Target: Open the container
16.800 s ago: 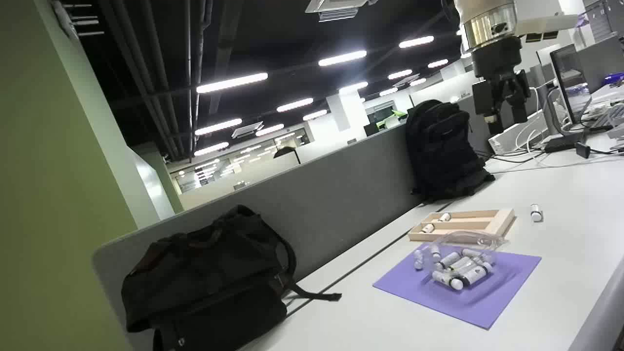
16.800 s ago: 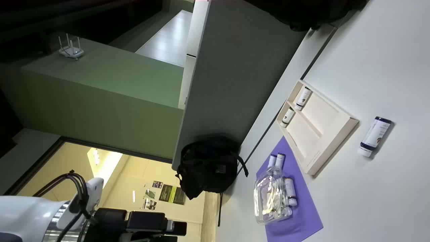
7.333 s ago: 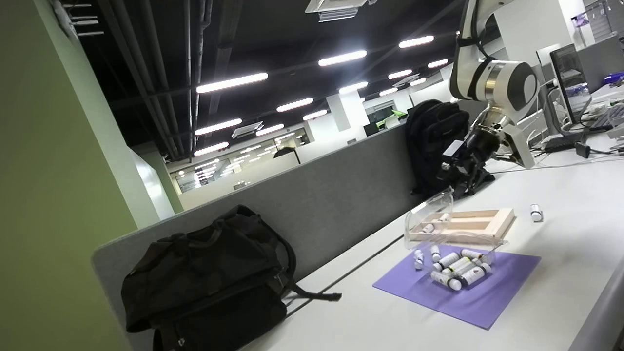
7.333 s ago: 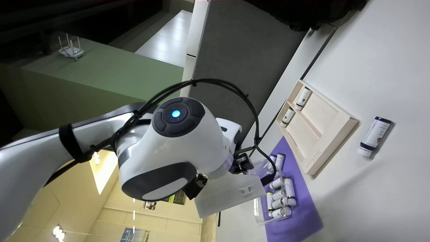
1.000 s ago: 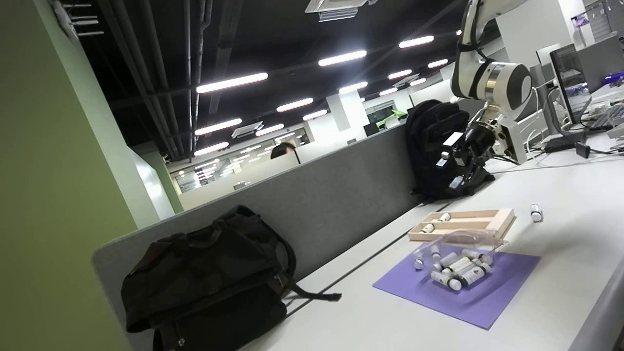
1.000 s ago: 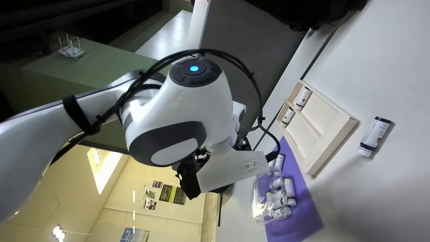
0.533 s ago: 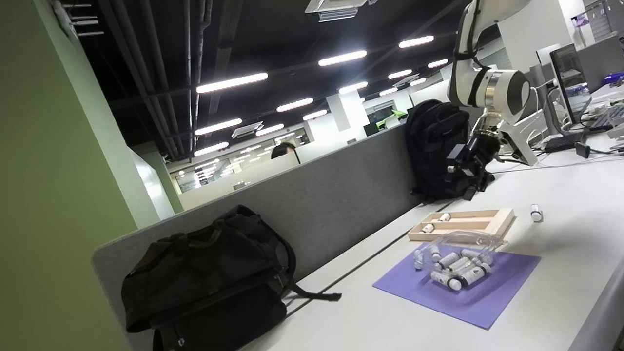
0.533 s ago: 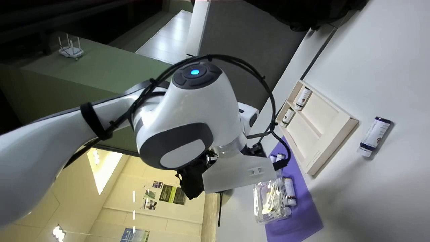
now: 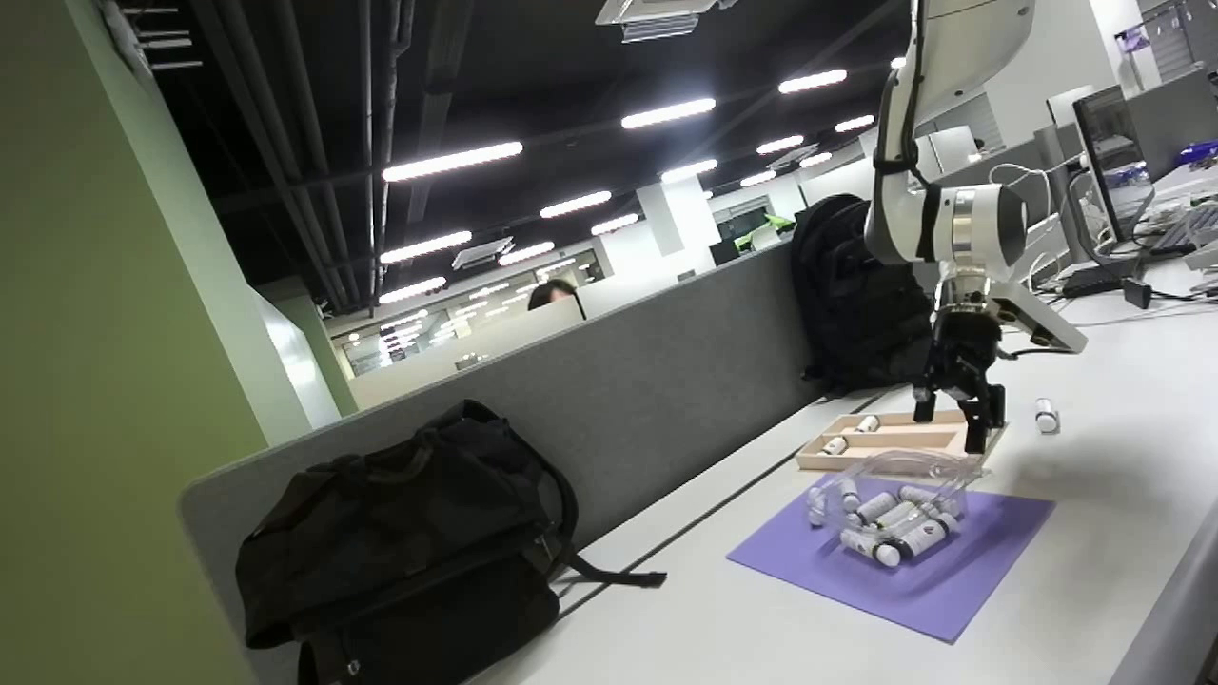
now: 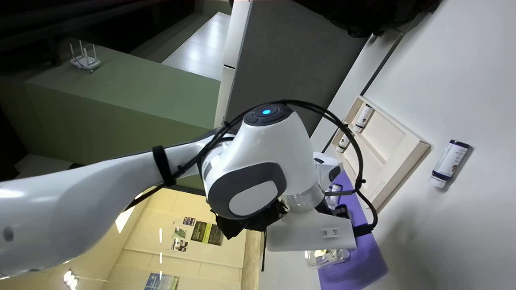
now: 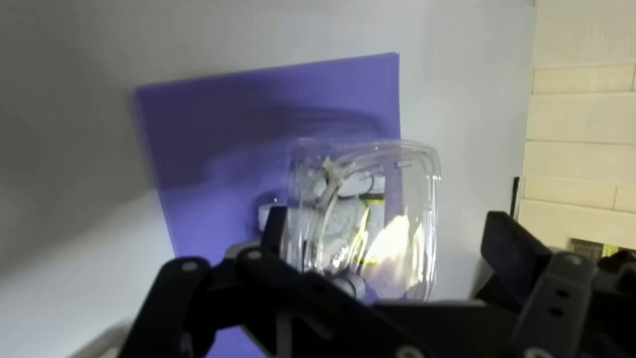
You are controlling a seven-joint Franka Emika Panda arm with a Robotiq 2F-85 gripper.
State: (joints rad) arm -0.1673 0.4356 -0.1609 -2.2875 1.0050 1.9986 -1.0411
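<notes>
Hanging over the white desk [image 9: 728, 623], the robot's arm [image 10: 266, 145] points its black gripper [image 9: 951, 430] down toward the clear container [image 11: 420, 199], which sits on the purple mat [image 11: 213, 209]. The gripper's two fingers [image 11: 512, 256] stand wide apart, and in the wrist view the container shows in the space between them, one edge of it partly hidden behind a finger. From where I stand I cannot tell whether a fingertip touches the plastic. The see-through lid [image 11: 397, 243] appears to lie over the container, glare bright on it, though I cannot say whether it is pressed fully down. White bottles [image 9: 925, 538] show through and beside the plastic, some with yellow bands, and one white cap [image 11: 267, 215] pokes past the container's edge over the mat. Right beside the mat, in both exterior views, a low wooden tray [image 10: 403, 171] lies flat, two small bottles [image 10: 364, 117] resting in separate compartments at its narrow-walled end. A loose bottle [image 10: 449, 163] lies on its side on the desk past the tray's thick end, well apart from the mat. Along the back runs a grey partition [image 9: 666, 390]; a black backpack [image 9: 856, 295] stands against it, and a dark bag [image 9: 409, 552] slumps by it nearer to me, one strap [image 9: 618, 577] trailing onto the desk. A white router [image 10: 85, 61] with antennas is mounted high on a green wall [image 10: 161, 88].
</notes>
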